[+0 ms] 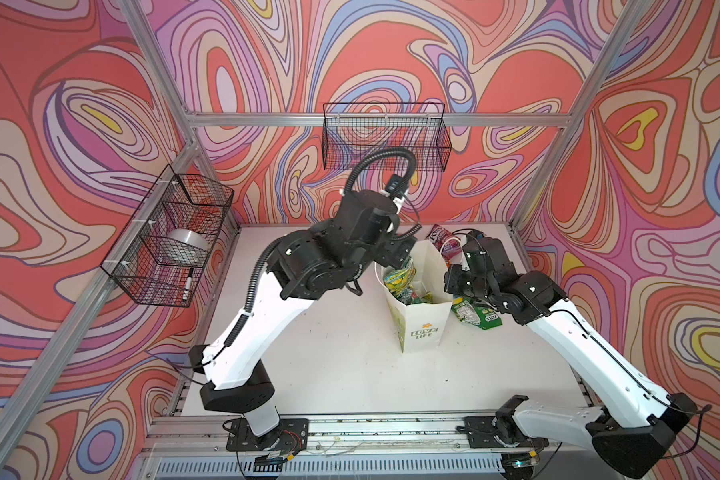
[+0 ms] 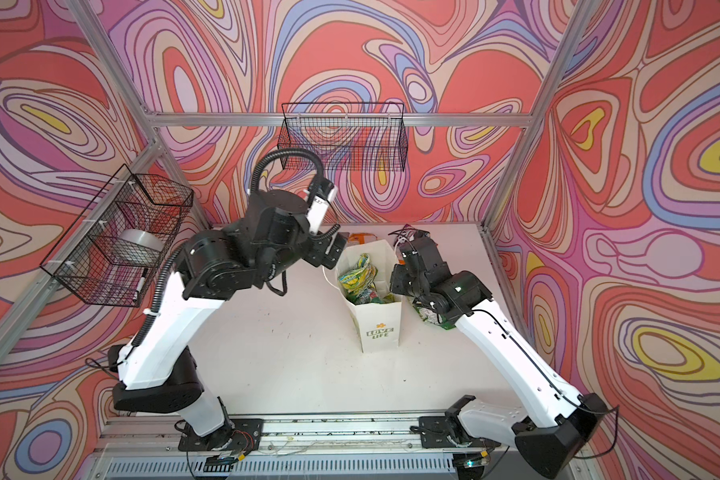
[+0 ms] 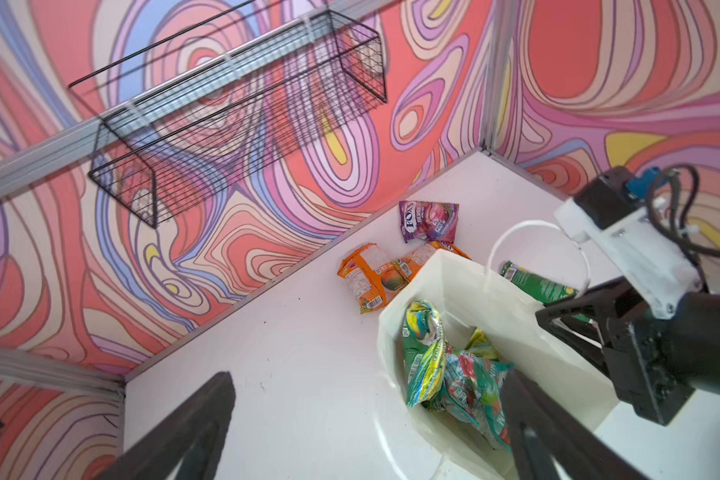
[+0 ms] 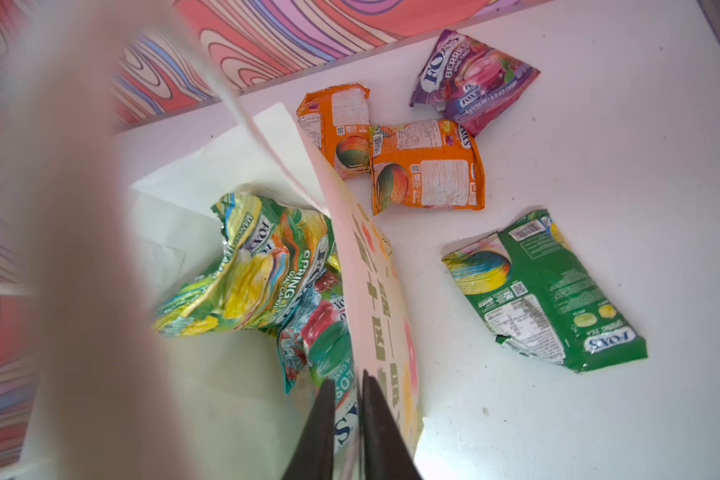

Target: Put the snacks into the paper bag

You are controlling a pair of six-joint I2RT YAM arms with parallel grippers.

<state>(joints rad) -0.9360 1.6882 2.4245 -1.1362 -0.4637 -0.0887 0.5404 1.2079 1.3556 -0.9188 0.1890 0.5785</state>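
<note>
Right gripper (image 4: 348, 380), nearly closed astride the paper bag (image 4: 375, 270) wall, grip unclear, sees the green pouch (image 4: 549, 291) close by on the table. Left gripper (image 3: 368, 376), in its view, gapes by the bag mouth; both top views put that pouch beside the right arm

White blur (image 4: 84, 257) is covering much of the right wrist view, unidentifiable; right arm (image 1: 566, 332) is hiding part of the green snack (image 1: 476, 318) in both top views.
</note>
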